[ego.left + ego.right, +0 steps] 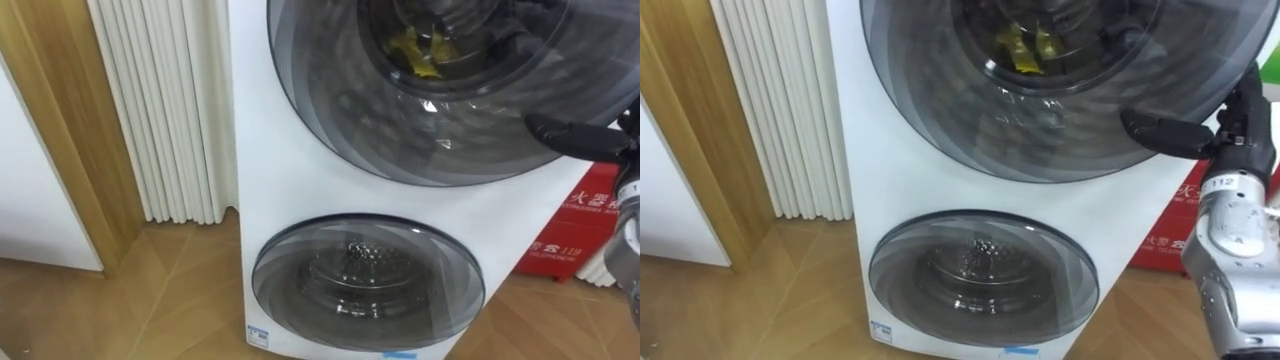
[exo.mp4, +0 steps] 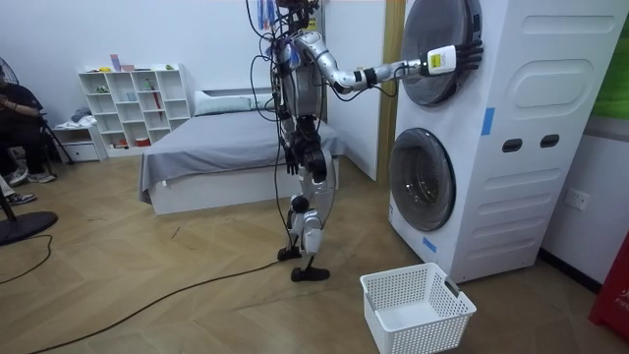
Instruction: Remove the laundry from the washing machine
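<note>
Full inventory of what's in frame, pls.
washing machine: one, white, before the robot
upper door: one, dark glass
lower door: one, dark glass
cloth: one, yellow, behind upper door
basket: one, white, floor by machine
pleated curtain: one, white, left of machine
red box: one, right of machine
bed: one, grey
shelf: one, white
person: one, seated
right hand: on upper door's rim
left hand: by hip
</note>
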Available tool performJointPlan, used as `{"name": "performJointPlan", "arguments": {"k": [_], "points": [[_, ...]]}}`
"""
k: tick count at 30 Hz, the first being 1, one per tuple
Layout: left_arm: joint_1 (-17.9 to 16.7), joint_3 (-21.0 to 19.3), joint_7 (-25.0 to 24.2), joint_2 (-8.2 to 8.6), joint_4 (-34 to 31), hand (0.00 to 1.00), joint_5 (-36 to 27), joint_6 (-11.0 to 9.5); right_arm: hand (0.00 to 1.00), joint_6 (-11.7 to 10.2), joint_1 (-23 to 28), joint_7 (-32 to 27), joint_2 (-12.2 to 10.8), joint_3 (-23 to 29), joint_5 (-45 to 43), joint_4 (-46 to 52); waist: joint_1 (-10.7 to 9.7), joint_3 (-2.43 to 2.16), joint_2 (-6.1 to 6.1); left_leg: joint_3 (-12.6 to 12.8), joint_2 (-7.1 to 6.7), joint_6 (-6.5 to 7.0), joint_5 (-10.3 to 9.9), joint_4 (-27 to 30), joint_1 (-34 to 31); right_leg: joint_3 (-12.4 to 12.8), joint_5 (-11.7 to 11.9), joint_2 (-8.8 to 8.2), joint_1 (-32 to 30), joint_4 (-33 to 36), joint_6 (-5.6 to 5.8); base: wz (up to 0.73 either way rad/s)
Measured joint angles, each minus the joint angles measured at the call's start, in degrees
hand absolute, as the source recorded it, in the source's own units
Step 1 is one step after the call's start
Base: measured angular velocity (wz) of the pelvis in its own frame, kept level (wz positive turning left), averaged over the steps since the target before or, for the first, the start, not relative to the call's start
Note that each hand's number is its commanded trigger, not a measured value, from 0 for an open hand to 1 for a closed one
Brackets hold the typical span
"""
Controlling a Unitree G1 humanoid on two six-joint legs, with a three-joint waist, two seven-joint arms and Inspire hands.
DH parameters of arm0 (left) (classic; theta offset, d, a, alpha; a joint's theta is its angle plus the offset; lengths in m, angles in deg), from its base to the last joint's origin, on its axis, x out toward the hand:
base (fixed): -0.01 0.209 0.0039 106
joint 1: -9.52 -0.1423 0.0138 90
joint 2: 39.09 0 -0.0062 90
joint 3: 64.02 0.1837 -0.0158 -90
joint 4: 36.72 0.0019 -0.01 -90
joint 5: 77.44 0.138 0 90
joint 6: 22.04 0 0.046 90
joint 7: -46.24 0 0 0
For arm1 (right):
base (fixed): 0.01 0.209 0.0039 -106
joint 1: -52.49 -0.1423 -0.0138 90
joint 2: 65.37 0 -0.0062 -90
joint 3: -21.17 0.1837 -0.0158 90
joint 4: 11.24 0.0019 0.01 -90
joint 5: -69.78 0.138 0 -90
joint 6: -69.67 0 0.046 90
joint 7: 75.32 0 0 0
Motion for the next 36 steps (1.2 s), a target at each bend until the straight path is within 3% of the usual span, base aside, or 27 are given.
{"name": "performJointPlan", "arguments": {"k": [3, 16, 24, 31, 36], "points": [[0.01, 0.03, -0.01, -0.25, 0.01, 0.0, 0.0, -0.25, 0.0, 0.0, -0.74, 0.12, 0.05, -0.55, -0.41, 0.0, 0.03, 0.31, -0.09, 0.13, -0.03, -0.04, 0.02, -0.02, -0.05, 0.39, 0.02, 0.12, -0.2, 0.01, -0.04, -0.07], [1.08, 1.59, -0.97, -0.95, 0.32, 0.0, 1.5, -0.83, 0.0, 0.61, -2.53, 0.5, 0.72, -4.35, -0.86, -0.09, 0.18, 0.29, -0.12, -0.17, 0.2, -0.22, 0.12, 0.07, -0.38, 1.07, 0.33, 0.55, -1.13, 0.17, -0.56, -0.07], [1.29, 2.27, -1.27, -0.96, 2.39, 0.0, 2.37, -0.95, 0.0, 1.0, -2.4, 0.91, 0.62, -5.17, -0.99, 1.37, 1.27, 0.23, 0.0, 0.04, 0.94, -0.81, 0.47, 0.1, -0.49, 1.05, 0.8, 1.04, -1.92, 0.23, -1.37, -0.09], [2.69, 4.18, -1.25, -1.06, 4.45, 0.0, 1.66, -1.19, 0.0, 2.1, 4.46, 1.43, -0.65, -6.35, -3.48, 12.88, 0.92, -0.15, 0.73, 0.73, 1.36, -1.32, 0.77, 0.16, -0.42, 0.56, 1.33, 1.65, -2.18, 0.16, -2.31, -0.15], [4.06, 5.82, -1.23, -1.03, 6.24, 0.0, 1.79, -3.75, 0.0, 0.55, 13.28, 2.55, -0.87, -6.4, -5.12, 22.36, 0.71, -0.15, 0.85, 0.79, 1.91, -1.6, 0.93, 0.19, -0.24, 1.05, 1.38, 1.96, -1.93, 0.05, -2.8, -0.07]]}}
